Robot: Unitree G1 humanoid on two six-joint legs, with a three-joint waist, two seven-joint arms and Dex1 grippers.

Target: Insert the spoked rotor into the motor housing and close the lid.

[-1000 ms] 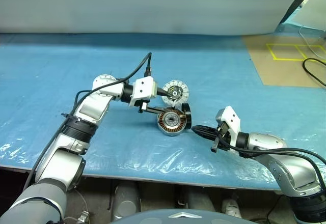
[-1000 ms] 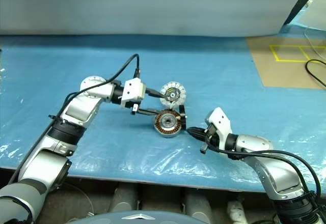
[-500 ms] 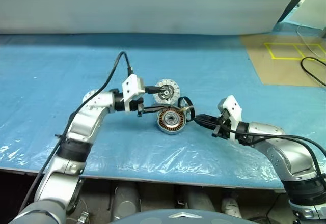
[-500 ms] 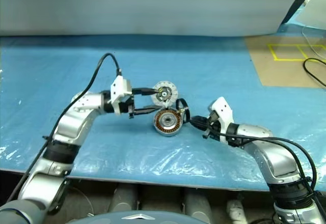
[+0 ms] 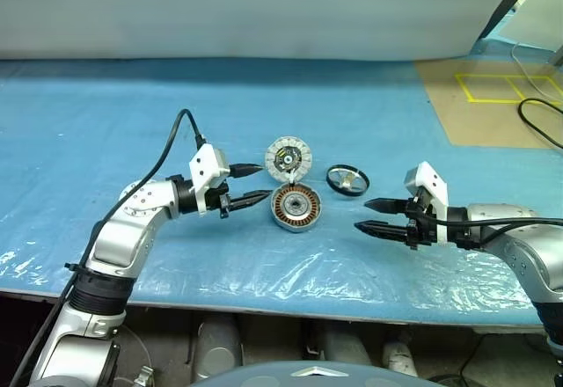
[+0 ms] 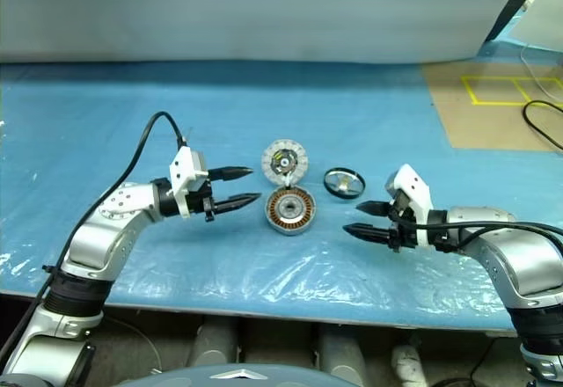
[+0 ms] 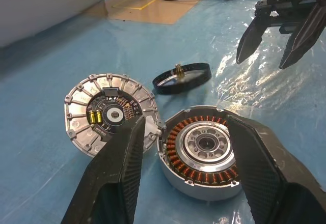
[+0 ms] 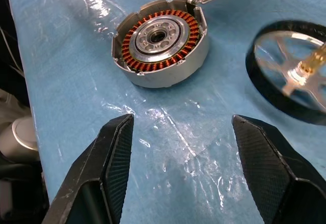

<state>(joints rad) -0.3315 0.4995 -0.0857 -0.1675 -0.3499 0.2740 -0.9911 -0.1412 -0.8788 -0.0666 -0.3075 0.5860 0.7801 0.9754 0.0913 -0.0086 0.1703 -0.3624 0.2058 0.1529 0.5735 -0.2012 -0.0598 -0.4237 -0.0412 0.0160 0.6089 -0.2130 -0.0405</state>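
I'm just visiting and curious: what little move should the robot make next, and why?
Probably reach the open right gripper to the spoked rotor. It lies loose on the blue sheet beside the motor housing, whose windings sit uncovered, lid behind it.

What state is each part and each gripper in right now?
spoked rotor: lying tilted on the blue sheet, right of the housing, not inserted.
motor housing: open, copper windings exposed, empty.
lid: tilted open, its edge against the housing's far rim, inner face showing.
left gripper: open, empty, pointing at the housing.
right gripper: open, empty, off the rotor.
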